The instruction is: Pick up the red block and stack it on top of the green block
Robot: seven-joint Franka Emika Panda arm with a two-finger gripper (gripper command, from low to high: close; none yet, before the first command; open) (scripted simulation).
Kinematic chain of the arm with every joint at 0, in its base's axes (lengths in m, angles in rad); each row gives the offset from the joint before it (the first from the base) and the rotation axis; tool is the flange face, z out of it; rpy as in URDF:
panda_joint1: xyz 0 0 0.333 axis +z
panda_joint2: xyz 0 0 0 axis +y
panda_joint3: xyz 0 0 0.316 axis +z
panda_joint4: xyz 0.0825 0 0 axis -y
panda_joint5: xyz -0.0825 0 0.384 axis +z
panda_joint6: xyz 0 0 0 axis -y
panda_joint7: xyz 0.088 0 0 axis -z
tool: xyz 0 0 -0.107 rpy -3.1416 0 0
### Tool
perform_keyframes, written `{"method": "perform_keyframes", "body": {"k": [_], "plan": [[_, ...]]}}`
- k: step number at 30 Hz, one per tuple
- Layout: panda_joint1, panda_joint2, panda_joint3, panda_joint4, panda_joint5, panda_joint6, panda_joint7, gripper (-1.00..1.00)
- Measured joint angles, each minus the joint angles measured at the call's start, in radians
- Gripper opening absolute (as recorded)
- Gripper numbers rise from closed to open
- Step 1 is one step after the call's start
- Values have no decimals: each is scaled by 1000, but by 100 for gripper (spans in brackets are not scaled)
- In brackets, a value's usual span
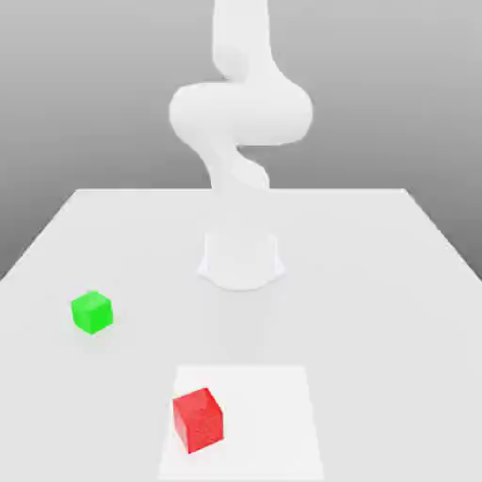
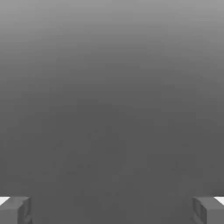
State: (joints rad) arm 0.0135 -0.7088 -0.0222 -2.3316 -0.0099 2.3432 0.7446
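Hand (image 2: 112,210) wide, nothing between.

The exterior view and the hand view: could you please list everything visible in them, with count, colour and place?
small bright red cube: one, red, on a paler square patch near the front edge of the table, apart from the green cube.
small bright green cube: one, green, on the table toward the exterior view's left, farther back than the red cube.
paler square patch: one, lighter white, at the table's front edge.
flat white table: one, white, beneath everything.
white robot arm: one, rising from a round base at the table's middle, behind both cubes.
fingers: two, grey, spread wide apart in the hand view, nothing between them.
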Motion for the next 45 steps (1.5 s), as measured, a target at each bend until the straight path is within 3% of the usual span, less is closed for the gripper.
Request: {"method": "perform_keyframes", "body": {"k": [17,22,27,28,36,41,45], "plan": [[59,622,-149,-215,21,295,-442,0],[36,805,-146,-274,57,383,-587,0],[-8,987,-90,-261,122,524,-655,0],[-18,1017,-78,-256,133,550,-664,-100],[-15,999,-83,-259,123,534,-656,-100],[-12,834,-127,-292,42,404,-623,-100],[-174,715,-214,-363,-81,363,-725,-100]]}}
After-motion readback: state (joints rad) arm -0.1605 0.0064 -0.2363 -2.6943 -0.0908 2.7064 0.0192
